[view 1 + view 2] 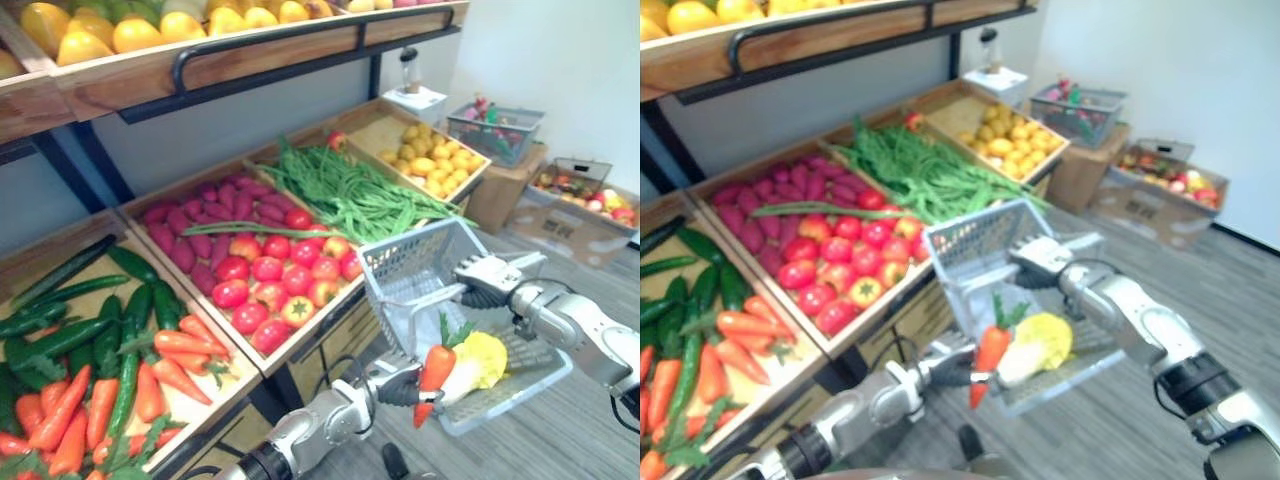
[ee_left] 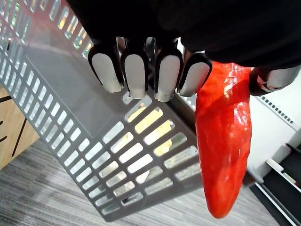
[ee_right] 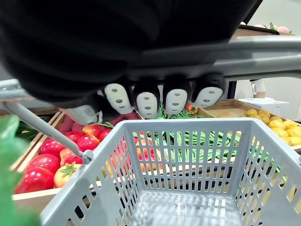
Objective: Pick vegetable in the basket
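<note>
An orange carrot [image 1: 435, 372] with green leaves hangs tip down at the near rim of the grey plastic basket [image 1: 410, 265]. My left hand [image 1: 395, 385] is shut on it, and in the left wrist view the carrot [image 2: 223, 141] sits between the thumb and the curled fingers [image 2: 136, 75]. My right hand [image 1: 490, 278] is curled round the basket's handle [image 3: 263, 47] and holds the basket in the air beside the stand. A yellow and white leafy vegetable [image 1: 480, 360] lies inside the basket, right beside the carrot.
The wooden stand on the left holds crates of carrots [image 1: 160, 365], cucumbers [image 1: 60, 300], tomatoes [image 1: 270, 285], green beans [image 1: 350, 190] and yellow fruit [image 1: 435, 160]. A second grey basket [image 1: 495, 125] on a cardboard box and an open cardboard box of produce [image 1: 580, 200] stand at the far right.
</note>
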{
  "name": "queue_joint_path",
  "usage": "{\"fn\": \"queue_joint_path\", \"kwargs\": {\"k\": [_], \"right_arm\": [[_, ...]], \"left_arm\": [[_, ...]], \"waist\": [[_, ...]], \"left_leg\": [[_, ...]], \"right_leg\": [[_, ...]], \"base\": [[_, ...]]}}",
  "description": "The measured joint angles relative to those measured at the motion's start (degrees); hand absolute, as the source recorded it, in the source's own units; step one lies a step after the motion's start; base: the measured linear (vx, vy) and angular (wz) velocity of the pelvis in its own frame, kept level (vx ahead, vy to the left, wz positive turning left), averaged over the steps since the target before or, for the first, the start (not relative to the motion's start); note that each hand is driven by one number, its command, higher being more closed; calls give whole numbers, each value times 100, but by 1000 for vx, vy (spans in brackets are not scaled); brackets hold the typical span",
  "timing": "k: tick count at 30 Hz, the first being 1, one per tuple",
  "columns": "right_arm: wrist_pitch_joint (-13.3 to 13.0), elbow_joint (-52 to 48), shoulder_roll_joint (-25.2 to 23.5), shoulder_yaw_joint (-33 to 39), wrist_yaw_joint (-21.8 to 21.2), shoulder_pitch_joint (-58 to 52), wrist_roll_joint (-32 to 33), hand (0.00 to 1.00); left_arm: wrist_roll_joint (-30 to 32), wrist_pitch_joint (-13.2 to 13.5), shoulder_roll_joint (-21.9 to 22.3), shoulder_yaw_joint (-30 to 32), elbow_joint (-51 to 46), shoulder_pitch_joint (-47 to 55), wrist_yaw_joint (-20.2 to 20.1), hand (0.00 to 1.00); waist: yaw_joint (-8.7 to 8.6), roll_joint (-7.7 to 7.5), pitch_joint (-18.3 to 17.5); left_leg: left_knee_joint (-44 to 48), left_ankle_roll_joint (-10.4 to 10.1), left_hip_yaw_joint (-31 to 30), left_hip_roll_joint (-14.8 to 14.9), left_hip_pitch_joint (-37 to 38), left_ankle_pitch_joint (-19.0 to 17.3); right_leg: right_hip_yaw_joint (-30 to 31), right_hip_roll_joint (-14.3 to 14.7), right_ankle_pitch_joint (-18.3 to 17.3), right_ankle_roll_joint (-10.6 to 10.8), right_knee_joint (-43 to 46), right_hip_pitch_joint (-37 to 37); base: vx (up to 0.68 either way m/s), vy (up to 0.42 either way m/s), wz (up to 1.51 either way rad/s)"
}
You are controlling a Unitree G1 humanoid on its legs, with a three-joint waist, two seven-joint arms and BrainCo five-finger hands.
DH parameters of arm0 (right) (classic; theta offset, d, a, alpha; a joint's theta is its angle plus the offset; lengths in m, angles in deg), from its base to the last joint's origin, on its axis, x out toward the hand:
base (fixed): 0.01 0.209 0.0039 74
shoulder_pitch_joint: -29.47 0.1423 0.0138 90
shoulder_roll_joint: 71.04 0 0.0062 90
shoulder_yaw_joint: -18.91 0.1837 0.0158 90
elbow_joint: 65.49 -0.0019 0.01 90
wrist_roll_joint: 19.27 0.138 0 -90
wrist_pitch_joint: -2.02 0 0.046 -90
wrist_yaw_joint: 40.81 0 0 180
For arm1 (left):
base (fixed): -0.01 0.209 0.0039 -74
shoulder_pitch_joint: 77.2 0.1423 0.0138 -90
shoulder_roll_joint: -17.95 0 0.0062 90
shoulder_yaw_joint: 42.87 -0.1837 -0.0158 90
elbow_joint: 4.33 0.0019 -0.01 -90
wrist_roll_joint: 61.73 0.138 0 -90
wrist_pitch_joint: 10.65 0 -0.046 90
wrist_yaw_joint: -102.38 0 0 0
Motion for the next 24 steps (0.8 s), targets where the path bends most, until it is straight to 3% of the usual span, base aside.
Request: {"fn": "queue_joint_path", "kwargs": {"k": [9, 19, 24], "right_arm": [[-30, -22, 6, -172, -16, 470, -2, 100], [11, -128, -4, -133, -265, 429, -2, 100], [50, -182, -55, 129, -321, 44, 16, 100]], "left_arm": [[53, -83, 119, 223, 53, 17, 47, 100], [169, -673, 718, 810, 605, 31, 213, 100], [152, -925, 1005, 1078, 860, 25, 230, 100]], "waist": [[-27, -51, 5], [-20, -65, 14], [-18, -102, 40]], "left_leg": [[-11, -86, 565, -6, 295, -50], [-38, -105, 534, -17, 255, -29], [-175, -51, 339, -130, 162, 30]], "right_leg": [[447, 259, 9, 14, 156, -92], [434, 255, 9, 14, 168, -131], [282, 84, 9, 17, 92, -105]], "base": [[2, 19, -32], [1, 1, 1], [-5, 9, 20]]}}
